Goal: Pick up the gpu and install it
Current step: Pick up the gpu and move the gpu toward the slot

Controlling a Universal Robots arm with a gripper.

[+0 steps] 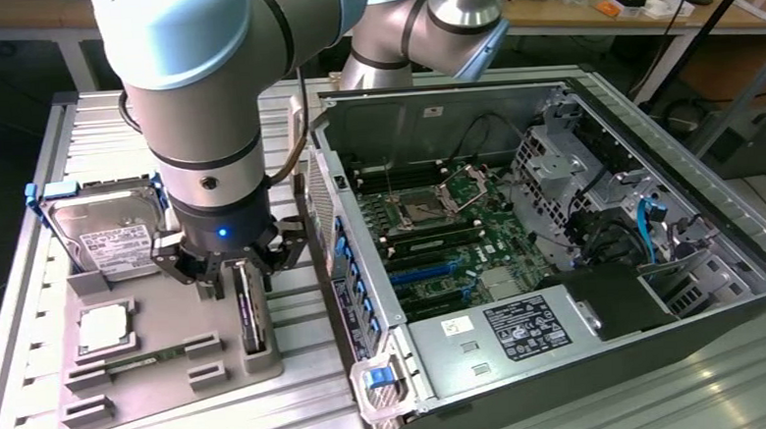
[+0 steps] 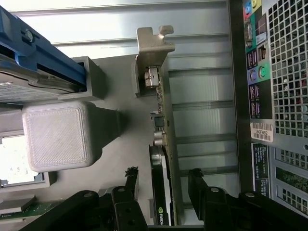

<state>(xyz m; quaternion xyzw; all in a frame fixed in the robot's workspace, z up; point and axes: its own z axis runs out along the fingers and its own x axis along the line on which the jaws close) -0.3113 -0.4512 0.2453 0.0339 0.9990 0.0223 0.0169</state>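
I am looking at a thin, flat black card with a silver metal end, the gpu. It stands on its long edge in a slot of a flat grey plastic tray. I think it stands up like that so something can reach down and pinch both of its flat sides. The robot arm's black pincer is low over the card. In the wrist view the pincer is spread wide. One of its black fingers is on each side of the gpu, and I can see a gap on both sides. So it is open around the card and is not squeezing it yet. The card is sitting in its slot and has not been lifted. A boxy silver hard drive with a white label and blue frame and a small square silver chip sit in their own spots on the same tray. Just beside the tray, on the exterior view's right, a big dark metal computer case lies with its side off. Its green board faces up, so it looks easy to reach into.
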